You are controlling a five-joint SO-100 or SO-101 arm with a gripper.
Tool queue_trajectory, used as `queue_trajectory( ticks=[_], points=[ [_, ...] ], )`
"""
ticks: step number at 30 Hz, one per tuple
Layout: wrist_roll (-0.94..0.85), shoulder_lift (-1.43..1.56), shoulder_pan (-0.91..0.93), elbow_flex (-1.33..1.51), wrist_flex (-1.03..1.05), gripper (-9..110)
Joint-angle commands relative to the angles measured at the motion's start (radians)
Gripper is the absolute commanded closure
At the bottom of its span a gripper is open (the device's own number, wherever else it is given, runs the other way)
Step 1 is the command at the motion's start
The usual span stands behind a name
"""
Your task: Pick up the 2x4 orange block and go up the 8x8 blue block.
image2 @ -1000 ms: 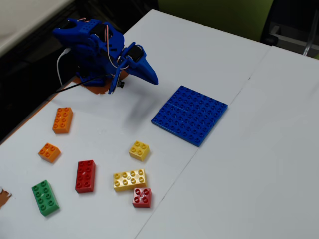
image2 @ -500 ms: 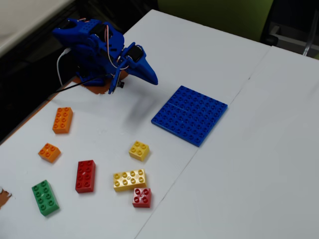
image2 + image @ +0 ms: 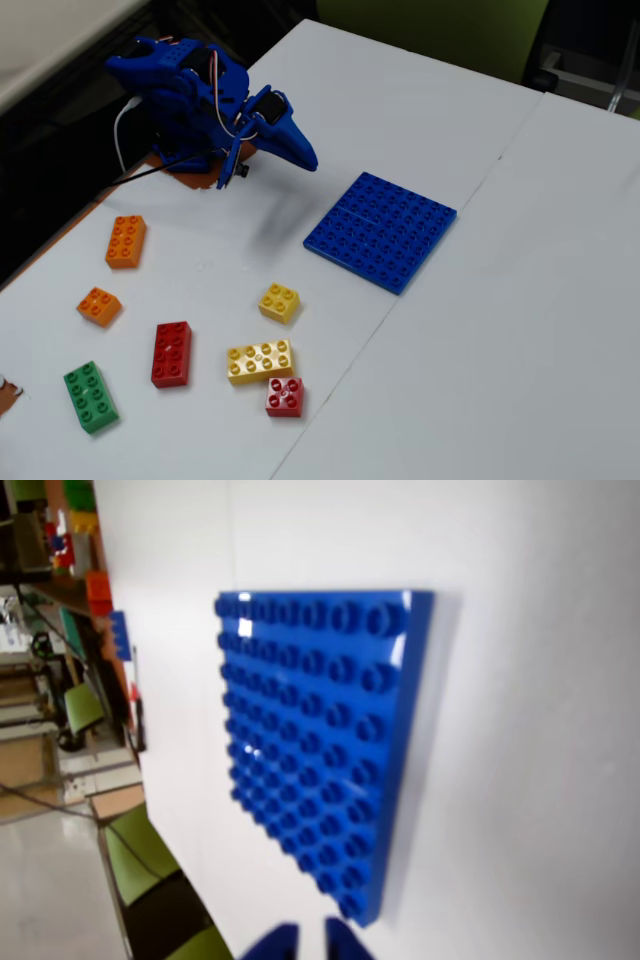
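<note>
The 2x4 orange block [image 3: 126, 241] lies flat on the white table at the left, in front of the arm's base, and nothing holds it. The 8x8 blue block [image 3: 380, 230] lies flat in the middle of the table and fills the centre of the wrist view [image 3: 320, 740]. My gripper [image 3: 306, 160] hangs above the table between the arm's base and the blue block, left of the block's near corner. Its blue fingertips [image 3: 270, 946] show at the bottom edge of the wrist view with only a thin gap between them. The gripper [image 3: 310, 946] holds nothing.
Loose bricks lie at the lower left: a small orange 2x2 [image 3: 99, 306], a red 2x4 [image 3: 171, 353], a green 2x4 [image 3: 91, 396], a yellow 2x2 [image 3: 279, 302], a yellow 2x4 [image 3: 259, 361] and a red 2x2 [image 3: 285, 396]. The table edge runs along the left.
</note>
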Motion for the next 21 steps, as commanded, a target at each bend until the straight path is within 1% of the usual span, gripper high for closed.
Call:
queue_trajectory(
  ticks=[1, 3, 6, 15, 17, 19, 21],
  points=[
    [-0.005, 0.04, 0.029, 0.006, 0.04, 99],
    [-0.006, 0.035, 0.049, -0.035, 0.084, 101],
    [-0.021, -0.015, 0.077, -0.141, 0.176, 101],
    [-0.192, -0.238, 0.15, -0.552, 0.508, 101],
    [-0.27, -0.282, 0.166, -0.632, 0.561, 101],
    [-0.397, -0.325, 0.179, -0.699, 0.601, 101],
    [-0.46, -0.368, 0.204, -0.769, 0.653, 101]
  ],
)
